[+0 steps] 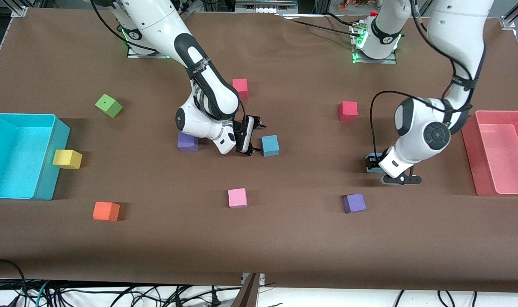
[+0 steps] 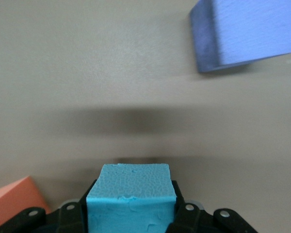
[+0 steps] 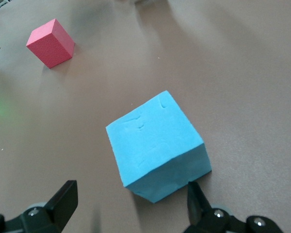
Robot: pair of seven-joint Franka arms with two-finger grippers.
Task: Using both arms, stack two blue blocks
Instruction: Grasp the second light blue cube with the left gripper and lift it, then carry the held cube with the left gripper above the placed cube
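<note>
Clutter is the first thing I note from the front view: coloured cubes spread across the brown worktop [image 1: 284, 238]. The right gripper [image 1: 254, 140] sits low beside one blue block [image 1: 269, 145], fingers spread, the block just off its tips toward the left arm's end and not between them. A purple cube [image 1: 187, 142] lies close by the same arm's wrist, on the side toward the turquoise bin [image 1: 3, 187]. A pink cube [image 1: 237, 198] lies nearer the camera, well apart. The left gripper [image 1: 373, 163] is carrying the second blue block [image 1: 373, 169], which the arm mostly covers. Another purple cube [image 1: 354, 203] lies nearer the camera than it, a red cube [image 1: 348, 111] farther, and the red bin [image 1: 481, 170] stands at that end.

In the left wrist view, I see the second blue block [image 2: 132, 196] clamped between the black fingers [image 2: 184, 213], with the purple cube [image 2: 247, 31] and an orange-red corner [image 2: 14, 201] around it.

In the right wrist view, the fingertips [image 3: 196, 194] stand apart, short of the blue block [image 3: 157, 145]; one tip is at its lower corner. A red cube [image 3: 51, 42] lies well apart.
</note>
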